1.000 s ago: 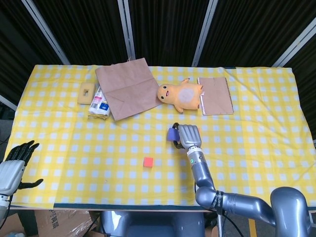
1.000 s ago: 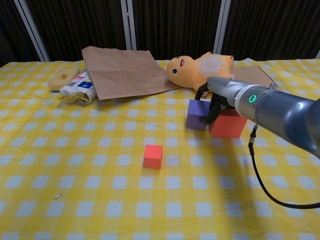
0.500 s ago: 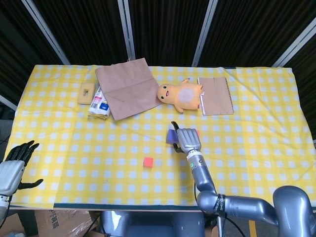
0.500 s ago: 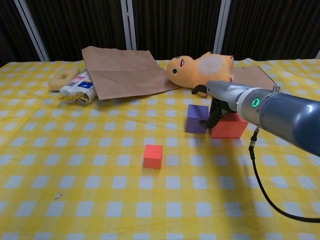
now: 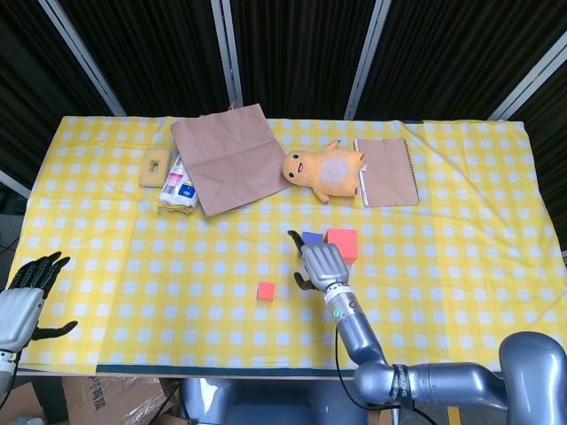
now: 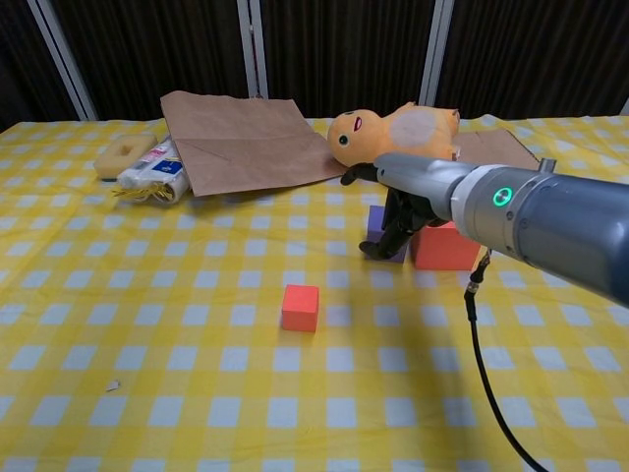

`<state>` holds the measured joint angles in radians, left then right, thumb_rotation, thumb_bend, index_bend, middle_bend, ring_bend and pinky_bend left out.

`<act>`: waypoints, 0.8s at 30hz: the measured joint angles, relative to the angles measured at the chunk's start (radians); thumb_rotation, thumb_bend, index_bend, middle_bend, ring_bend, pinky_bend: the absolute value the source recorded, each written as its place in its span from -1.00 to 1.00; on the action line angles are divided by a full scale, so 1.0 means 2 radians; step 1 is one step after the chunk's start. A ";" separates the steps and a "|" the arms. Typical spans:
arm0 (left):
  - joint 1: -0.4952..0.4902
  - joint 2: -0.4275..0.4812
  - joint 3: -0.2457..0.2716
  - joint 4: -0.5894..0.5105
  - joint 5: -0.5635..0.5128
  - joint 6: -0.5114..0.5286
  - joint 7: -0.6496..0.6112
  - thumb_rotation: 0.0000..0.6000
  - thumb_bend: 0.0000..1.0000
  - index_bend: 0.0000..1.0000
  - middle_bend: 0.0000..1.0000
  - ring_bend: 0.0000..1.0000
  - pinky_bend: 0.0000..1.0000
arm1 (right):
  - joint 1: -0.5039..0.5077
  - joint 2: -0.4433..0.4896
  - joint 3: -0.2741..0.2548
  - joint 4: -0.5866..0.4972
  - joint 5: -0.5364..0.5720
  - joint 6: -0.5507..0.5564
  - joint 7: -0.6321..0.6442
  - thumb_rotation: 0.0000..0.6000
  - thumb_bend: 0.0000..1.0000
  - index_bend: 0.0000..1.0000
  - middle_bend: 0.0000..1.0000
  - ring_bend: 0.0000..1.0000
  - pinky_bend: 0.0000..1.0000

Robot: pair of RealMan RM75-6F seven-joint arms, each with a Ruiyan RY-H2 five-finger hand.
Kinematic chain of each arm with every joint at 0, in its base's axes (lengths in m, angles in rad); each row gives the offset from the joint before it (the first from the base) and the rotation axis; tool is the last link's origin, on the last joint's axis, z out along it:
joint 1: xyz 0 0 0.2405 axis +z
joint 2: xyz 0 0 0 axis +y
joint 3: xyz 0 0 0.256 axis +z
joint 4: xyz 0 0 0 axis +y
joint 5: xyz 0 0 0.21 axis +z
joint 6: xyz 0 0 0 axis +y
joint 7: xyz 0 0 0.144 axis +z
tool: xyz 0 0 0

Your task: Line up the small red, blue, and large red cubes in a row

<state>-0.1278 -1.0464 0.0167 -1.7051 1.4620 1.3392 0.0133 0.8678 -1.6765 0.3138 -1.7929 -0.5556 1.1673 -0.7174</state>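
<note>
The small red cube (image 5: 266, 290) (image 6: 301, 307) sits alone near the table's middle. Further back, the blue cube (image 5: 311, 238) (image 6: 374, 223) and the large red cube (image 5: 342, 243) (image 6: 444, 246) stand side by side, touching or nearly so. My right hand (image 5: 321, 264) (image 6: 398, 208) hovers just in front of the blue cube, fingers hanging down and apart, holding nothing; it hides part of the blue cube in the chest view. My left hand (image 5: 24, 297) hangs open off the table's near left corner, seen only in the head view.
At the back lie a brown paper bag (image 5: 226, 158), an orange plush toy (image 5: 323, 170), a brown notebook (image 5: 386, 171), a snack packet (image 5: 179, 183) and a tan block (image 5: 155, 167). The yellow checked cloth (image 5: 133, 266) covers the table.
My right hand has drawn off the large red cube and moved left and nearer, to just in front of the blue cube. The large red cube now shows in full. The left hand stays still.
</note>
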 measured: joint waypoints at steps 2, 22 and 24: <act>0.000 0.000 0.000 0.001 0.001 0.001 -0.001 1.00 -1.00 -1.00 -1.00 -1.00 -1.00 | 0.000 0.003 0.000 -0.012 -0.005 0.008 0.000 1.00 -0.06 -0.81 1.00 1.00 1.00; -0.002 0.000 0.001 -0.001 0.001 -0.004 0.001 1.00 -1.00 -1.00 -1.00 -1.00 -1.00 | 0.017 -0.026 -0.035 -0.104 0.028 0.074 -0.058 1.00 -0.06 -0.76 1.00 1.00 1.00; -0.002 0.001 0.001 -0.001 0.001 -0.005 0.001 1.00 -1.00 -1.00 -1.00 -1.00 -1.00 | 0.021 -0.043 -0.038 -0.098 0.035 0.080 -0.064 1.00 -0.06 -0.76 1.00 1.00 1.00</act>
<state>-0.1318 -1.0439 0.0193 -1.7070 1.4632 1.3299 0.0147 0.9095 -1.7631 0.2374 -1.9895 -0.4864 1.3277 -0.8450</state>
